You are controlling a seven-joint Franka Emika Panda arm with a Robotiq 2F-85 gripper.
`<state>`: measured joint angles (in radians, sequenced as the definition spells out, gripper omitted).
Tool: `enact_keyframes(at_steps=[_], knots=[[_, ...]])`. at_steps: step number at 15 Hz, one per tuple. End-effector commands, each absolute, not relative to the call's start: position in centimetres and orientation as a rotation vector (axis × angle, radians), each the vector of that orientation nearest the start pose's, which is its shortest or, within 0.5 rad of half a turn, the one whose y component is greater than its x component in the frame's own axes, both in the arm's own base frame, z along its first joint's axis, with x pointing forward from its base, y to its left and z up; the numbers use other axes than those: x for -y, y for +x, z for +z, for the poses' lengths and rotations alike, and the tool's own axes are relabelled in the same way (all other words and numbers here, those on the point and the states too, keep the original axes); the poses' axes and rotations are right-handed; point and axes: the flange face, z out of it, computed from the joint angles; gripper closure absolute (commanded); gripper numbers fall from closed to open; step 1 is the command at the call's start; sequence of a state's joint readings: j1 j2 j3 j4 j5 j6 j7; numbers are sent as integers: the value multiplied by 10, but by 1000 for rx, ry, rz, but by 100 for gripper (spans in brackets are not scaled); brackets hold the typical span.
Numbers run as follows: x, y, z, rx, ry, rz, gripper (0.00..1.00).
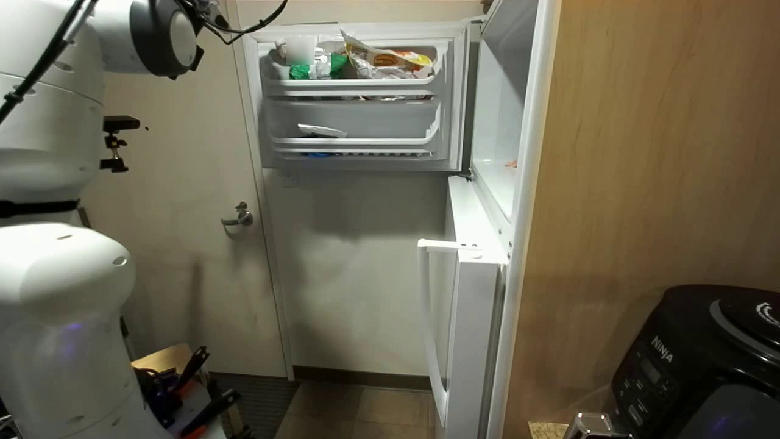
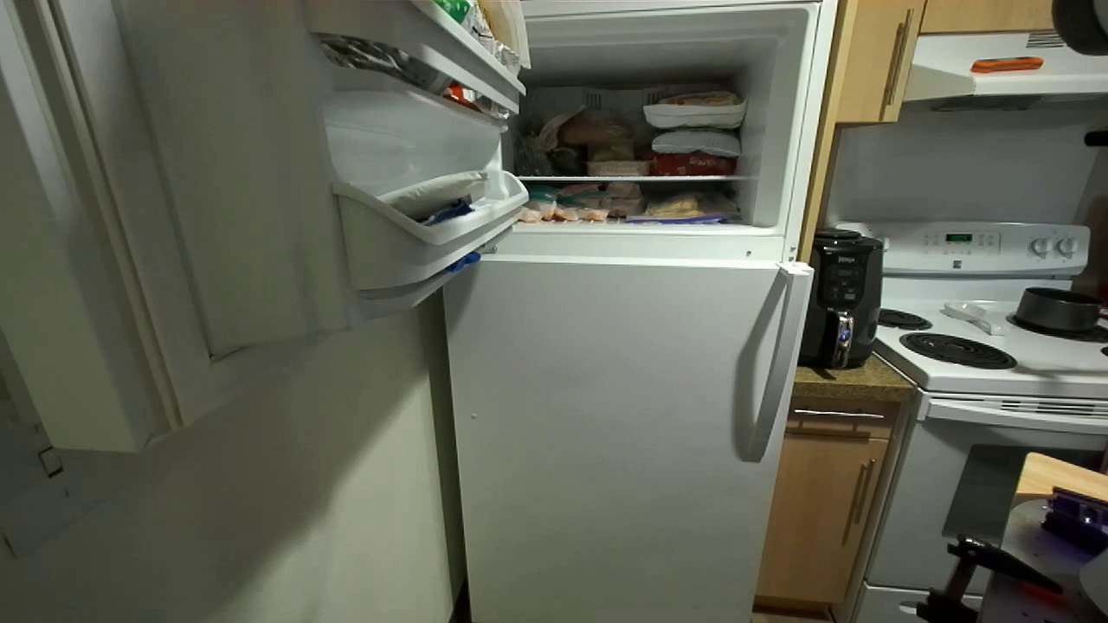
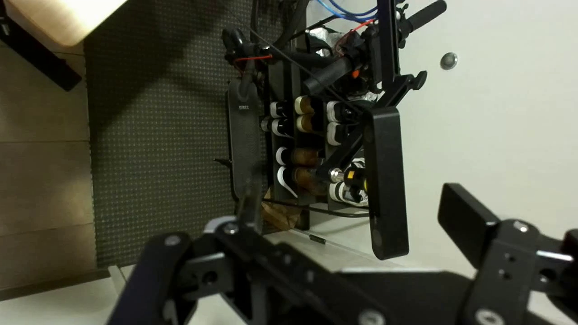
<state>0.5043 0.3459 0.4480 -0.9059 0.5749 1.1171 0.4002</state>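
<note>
My gripper (image 3: pixel 356 216) is open and empty in the wrist view, its two black fingers wide apart. A black bar-shaped camera (image 3: pixel 388 185) on a stand shows beyond and between the fingers; I cannot tell how far off it is. A small black camera on a mount (image 1: pixel 122 124) also shows beside the white arm (image 1: pixel 46 268) in an exterior view, where the gripper is near the top left. The white fridge has its freezer door (image 1: pixel 359 161) open, with bags in the door shelves. Its lower door (image 2: pixel 615 389) is shut, with a long white handle (image 2: pixel 775 363).
The freezer compartment (image 2: pixel 649 245) holds bags and trays. A black air fryer (image 2: pixel 844 298) stands between fridge and stove (image 2: pixel 961 368); a dark pot (image 2: pixel 1058 311) sits on the stove. The wrist view shows a scooter (image 3: pixel 244 135), shoes on a rack (image 3: pixel 305 158) and a wooden board (image 3: pixel 74 18).
</note>
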Motion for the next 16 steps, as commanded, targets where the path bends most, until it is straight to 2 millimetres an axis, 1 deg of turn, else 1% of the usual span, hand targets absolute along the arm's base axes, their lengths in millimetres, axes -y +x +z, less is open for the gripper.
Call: enact_keyframes(at_steps=[1,5,8,16], knots=[[-468,310,725,928,-2394,733,0],[-470,290,713,929,-2370,802,0],[-463,276,703,924,-2386,852,0],[-423,250,681,833,-2504,940,0]])
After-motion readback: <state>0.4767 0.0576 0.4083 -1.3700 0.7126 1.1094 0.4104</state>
